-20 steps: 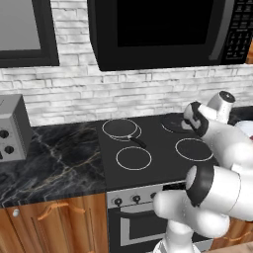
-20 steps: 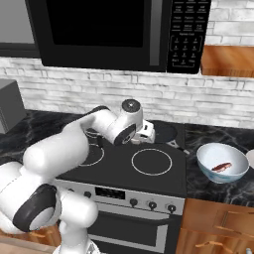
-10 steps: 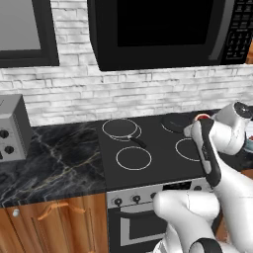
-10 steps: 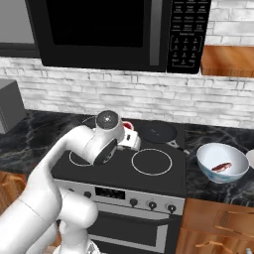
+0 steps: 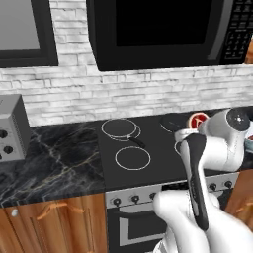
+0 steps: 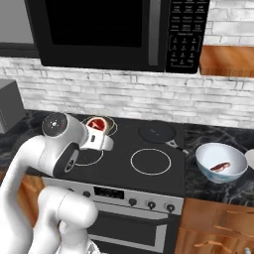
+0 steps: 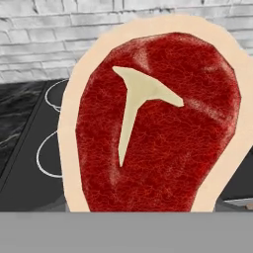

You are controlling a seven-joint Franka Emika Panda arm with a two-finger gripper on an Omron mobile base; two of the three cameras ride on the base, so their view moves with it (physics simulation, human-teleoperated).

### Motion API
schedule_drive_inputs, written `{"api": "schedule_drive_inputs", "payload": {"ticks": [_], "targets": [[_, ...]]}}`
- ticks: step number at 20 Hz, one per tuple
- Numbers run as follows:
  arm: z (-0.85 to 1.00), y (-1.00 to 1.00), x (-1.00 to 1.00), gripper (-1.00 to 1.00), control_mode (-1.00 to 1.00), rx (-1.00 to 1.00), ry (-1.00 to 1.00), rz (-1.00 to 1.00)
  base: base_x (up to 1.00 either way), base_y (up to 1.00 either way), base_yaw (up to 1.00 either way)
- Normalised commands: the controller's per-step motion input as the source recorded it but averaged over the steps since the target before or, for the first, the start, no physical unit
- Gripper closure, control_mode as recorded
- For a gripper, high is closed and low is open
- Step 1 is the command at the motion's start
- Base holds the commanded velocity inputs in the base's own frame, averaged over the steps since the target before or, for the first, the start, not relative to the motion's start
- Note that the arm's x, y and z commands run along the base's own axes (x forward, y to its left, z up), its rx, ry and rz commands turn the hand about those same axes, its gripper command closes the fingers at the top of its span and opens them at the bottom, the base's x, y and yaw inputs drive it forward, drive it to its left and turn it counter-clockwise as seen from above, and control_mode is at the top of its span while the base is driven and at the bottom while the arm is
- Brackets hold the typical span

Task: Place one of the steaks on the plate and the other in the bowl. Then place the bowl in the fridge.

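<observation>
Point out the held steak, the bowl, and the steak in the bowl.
held steak (image 7: 158, 123), hand view, on its red middle
bowl (image 6: 204, 158), right base view, on its inner left wall
steak in the bowl (image 6: 220, 166), right base view, on its middle

Rendered kitchen, white brick wall (image 5: 148, 89) behind everything

Black microwave (image 6: 119, 32) hangs over a black stove (image 5: 148, 153), dark marble counter (image 5: 49, 163) beside it, wood cabinets (image 6: 218, 228) below; grey box (image 5: 10, 128) at left, maybe a toaster.

Red steak (image 7: 158, 123) with pale fat rim, white bowl (image 6: 221, 162), black stove (image 6: 149, 161), white brick wall (image 5: 123, 91)
</observation>
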Motion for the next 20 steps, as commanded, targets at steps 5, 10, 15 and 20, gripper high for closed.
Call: {"api": "schedule_drive_inputs", "payload": {"ticks": [5,10,15,20], "targets": [[0.0,0.0,0.0,1.0,1.0,0.0,0.0,0.0,-0.72,-1.0,0.0],[0.0,0.0,0.0,1.0,1.0,0.0,0.0,0.0,-0.52,-1.0,0.0],[0.0,0.0,0.0,1.0,1.0,0.0,0.0,0.0,0.36,-1.0,0.0],[0.0,0.0,0.0,1.0,1.0,0.0,0.0,0.0,0.76,-0.95,-0.17]]}}
